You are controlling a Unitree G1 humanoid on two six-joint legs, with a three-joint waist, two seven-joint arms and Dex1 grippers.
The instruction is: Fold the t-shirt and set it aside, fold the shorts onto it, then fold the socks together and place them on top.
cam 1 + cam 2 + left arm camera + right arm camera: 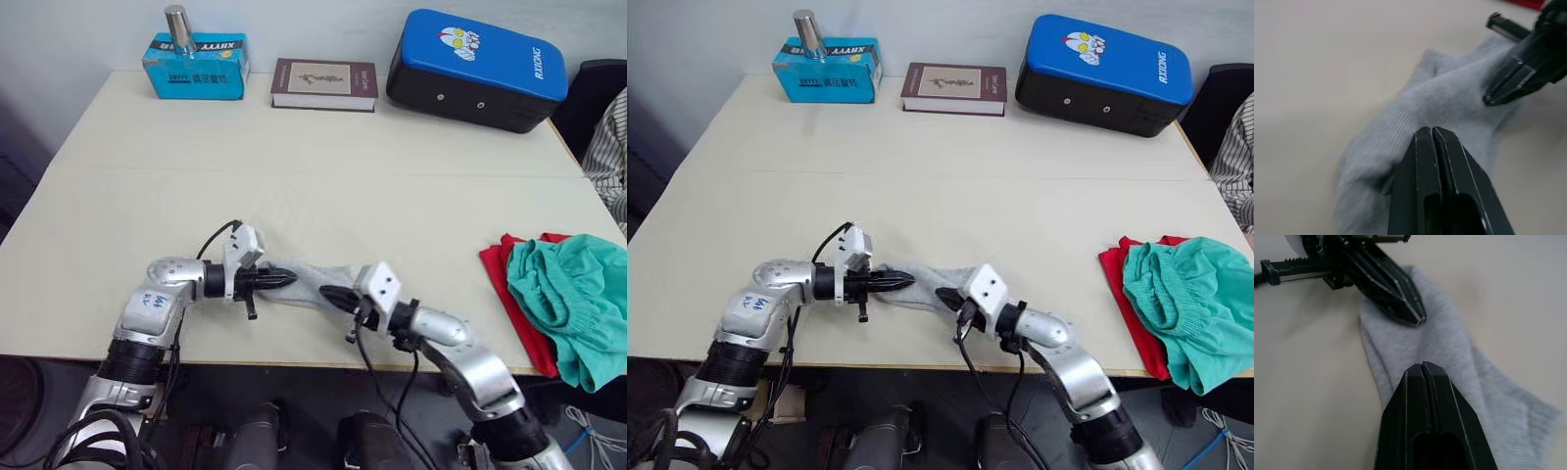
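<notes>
The light grey socks lie flat near the table's front edge, between my two grippers. My left gripper is shut, its tips resting on the socks' left part. From the other side, my right gripper is also shut, its tips resting on the socks a short way from the left one. No cloth shows between either pair of fingers. The teal shorts lie crumpled on the red t-shirt at the table's right edge.
Along the table's back edge stand a blue tissue box with a metal cylinder on it, a dark book and a blue padded case. A person's striped sleeve shows at the right.
</notes>
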